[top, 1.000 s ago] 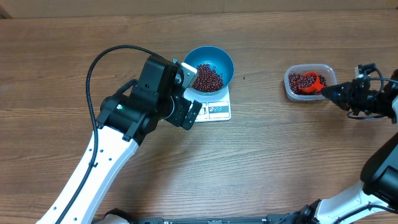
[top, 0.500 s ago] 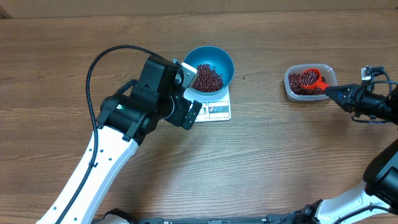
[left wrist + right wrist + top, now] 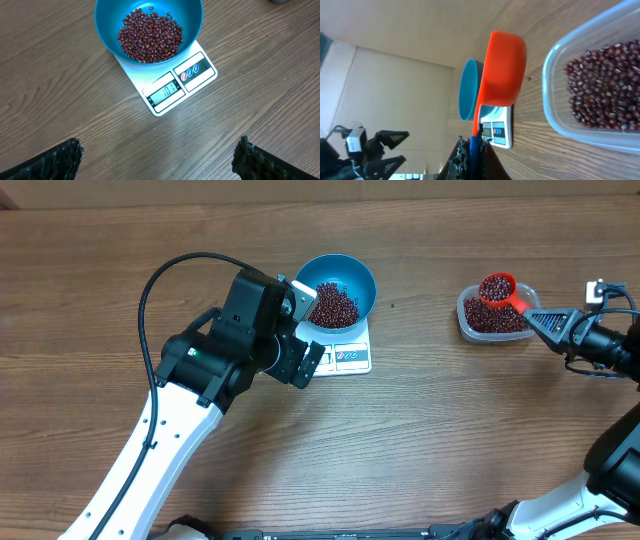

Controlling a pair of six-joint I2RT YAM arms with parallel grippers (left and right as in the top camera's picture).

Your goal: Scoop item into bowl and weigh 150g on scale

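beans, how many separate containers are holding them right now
3: the blue bowl sitting on the scale, the clear tub at the right, and the orange scoop gripped by the right claw above that tub. No other holder is visible.

The black left gripper [image 3: 310, 332] is hanging wide open; the black right gripper [image 3: 553, 323] is pinching the handle of a red-orange plastic scoop [image 3: 497, 287].

The scale [image 3: 172, 85] reads what looks like 101.
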